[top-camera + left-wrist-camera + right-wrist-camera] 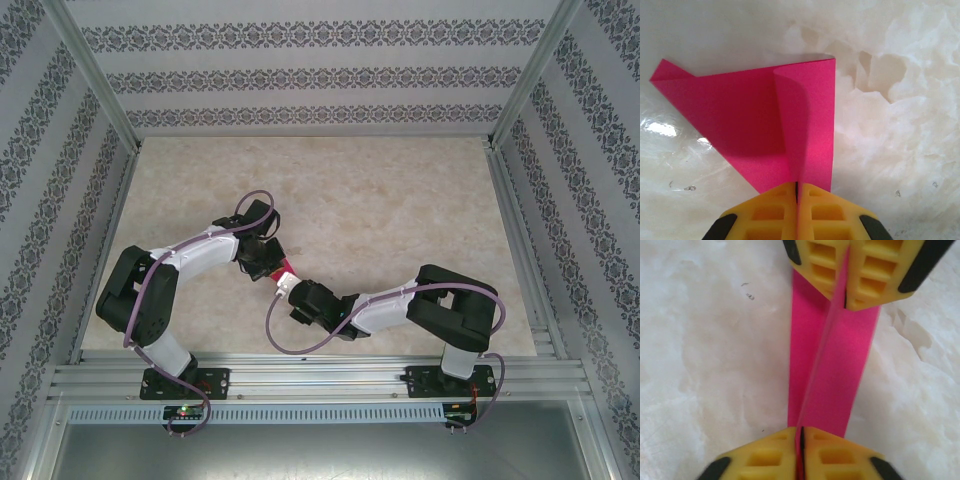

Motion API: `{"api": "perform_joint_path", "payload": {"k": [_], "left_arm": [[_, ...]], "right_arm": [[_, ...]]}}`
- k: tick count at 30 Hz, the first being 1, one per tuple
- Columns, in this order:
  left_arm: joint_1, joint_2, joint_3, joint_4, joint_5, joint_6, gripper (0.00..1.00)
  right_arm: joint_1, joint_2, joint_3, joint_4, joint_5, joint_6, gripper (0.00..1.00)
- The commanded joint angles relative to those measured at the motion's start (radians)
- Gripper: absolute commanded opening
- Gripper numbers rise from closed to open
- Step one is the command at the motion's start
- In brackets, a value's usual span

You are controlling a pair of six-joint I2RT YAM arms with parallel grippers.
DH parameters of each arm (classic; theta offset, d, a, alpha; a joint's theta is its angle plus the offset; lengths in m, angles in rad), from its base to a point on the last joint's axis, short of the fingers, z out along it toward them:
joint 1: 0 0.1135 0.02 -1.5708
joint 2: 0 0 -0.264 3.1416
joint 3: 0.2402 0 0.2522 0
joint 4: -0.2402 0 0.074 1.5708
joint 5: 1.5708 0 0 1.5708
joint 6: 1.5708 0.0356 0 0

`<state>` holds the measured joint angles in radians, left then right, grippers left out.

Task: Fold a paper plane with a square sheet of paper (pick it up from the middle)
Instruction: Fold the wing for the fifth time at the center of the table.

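Clamping pink paper point(740, 115) at opposite ends: left fingers point(770, 212), right fingers point(767, 457), both pinching it.

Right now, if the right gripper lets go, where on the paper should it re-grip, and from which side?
Probably the centre crease of the paper, at the end facing away from the left gripper. Bring the right gripper in along the crease, one finger each side: the layers meet there.
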<state>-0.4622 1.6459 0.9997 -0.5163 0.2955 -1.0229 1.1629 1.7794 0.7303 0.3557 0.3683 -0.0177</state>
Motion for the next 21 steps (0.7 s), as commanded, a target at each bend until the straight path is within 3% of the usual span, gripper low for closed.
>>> {"api": "perform_joint_path", "payload": {"k": [1,6,10,15,21], "left_arm": [[0.015,0.006,0.007,-0.022,0.012,0.026,0.0],[0.017,0.002,0.005,-0.025,0.002,0.028,0.0],[0.017,-0.01,-0.002,-0.033,-0.011,0.032,0.06],[0.019,-0.065,-0.019,-0.047,-0.052,0.041,0.33],[0.018,-0.178,-0.047,-0.052,-0.119,0.066,0.51]], "right_arm": [[0.007,0.003,-0.001,0.008,0.033,0.022,0.07],[-0.002,0.003,0.009,-0.021,-0.018,0.069,0.05],[-0.027,-0.002,0.019,-0.058,-0.071,0.155,0.01],[-0.091,-0.014,0.013,-0.06,-0.233,0.293,0.0],[-0.195,0.0,-0.012,0.018,-0.488,0.476,0.0]]}}
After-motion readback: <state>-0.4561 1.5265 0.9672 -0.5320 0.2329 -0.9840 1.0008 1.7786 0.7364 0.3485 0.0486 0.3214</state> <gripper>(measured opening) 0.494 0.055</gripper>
